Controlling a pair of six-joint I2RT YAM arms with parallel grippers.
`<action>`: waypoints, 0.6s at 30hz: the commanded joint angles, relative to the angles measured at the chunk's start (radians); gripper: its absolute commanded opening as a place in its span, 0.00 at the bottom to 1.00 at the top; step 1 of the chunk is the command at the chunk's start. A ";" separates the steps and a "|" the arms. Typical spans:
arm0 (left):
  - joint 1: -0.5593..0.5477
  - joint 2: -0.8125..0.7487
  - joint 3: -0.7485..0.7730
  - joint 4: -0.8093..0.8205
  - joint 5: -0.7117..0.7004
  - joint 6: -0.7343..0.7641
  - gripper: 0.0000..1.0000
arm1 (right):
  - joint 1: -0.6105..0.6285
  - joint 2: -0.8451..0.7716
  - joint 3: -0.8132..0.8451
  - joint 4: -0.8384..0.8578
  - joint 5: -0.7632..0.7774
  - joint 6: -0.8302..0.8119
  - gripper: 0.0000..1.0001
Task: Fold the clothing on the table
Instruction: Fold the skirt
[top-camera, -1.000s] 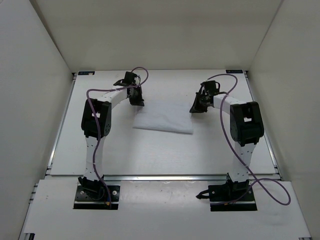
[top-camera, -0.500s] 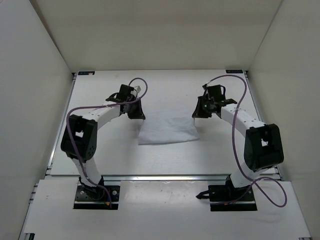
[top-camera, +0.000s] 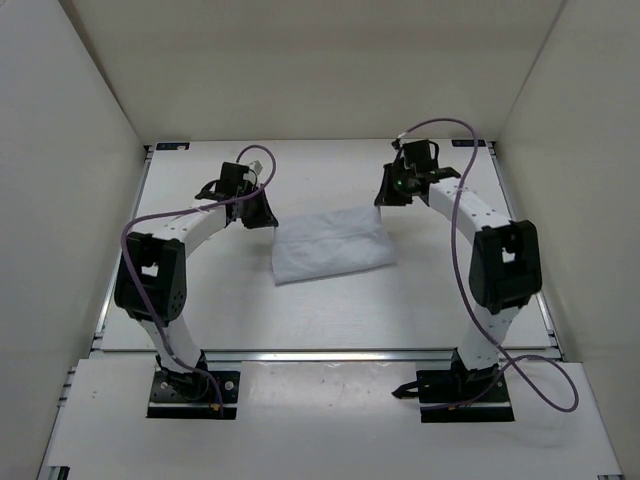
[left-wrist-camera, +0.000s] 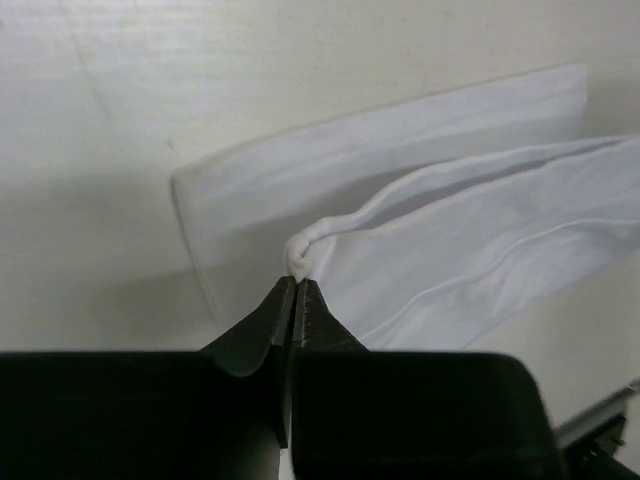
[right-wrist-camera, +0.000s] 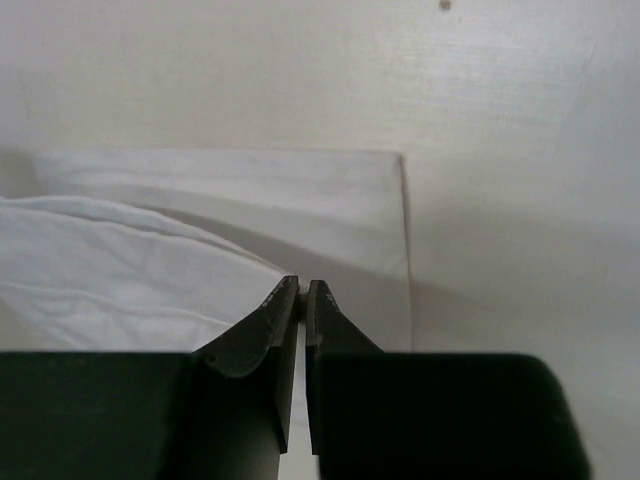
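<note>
While each pinches a far corner of the clothing (top-camera: 330, 248) lying mid-table (top-camera: 300, 315), the left gripper (left-wrist-camera: 297, 282) and right gripper (right-wrist-camera: 303, 287) should probably travel level and together, with the lifted edge taut, then lay it squarely on the layer beneath.

On the table (top-camera: 250, 300), clothing (top-camera: 330, 248) between left claw (left-wrist-camera: 297, 280) and right claw (right-wrist-camera: 303, 283).
</note>
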 joint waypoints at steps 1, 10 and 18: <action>0.031 0.072 0.083 0.027 -0.044 -0.003 0.13 | -0.017 0.134 0.168 0.019 0.038 -0.072 0.04; 0.095 0.063 0.030 0.079 0.005 -0.024 0.47 | -0.094 -0.014 -0.142 0.112 0.057 0.111 0.40; 0.016 -0.229 -0.394 0.218 -0.030 -0.171 0.50 | -0.123 -0.264 -0.690 0.514 -0.089 0.397 0.41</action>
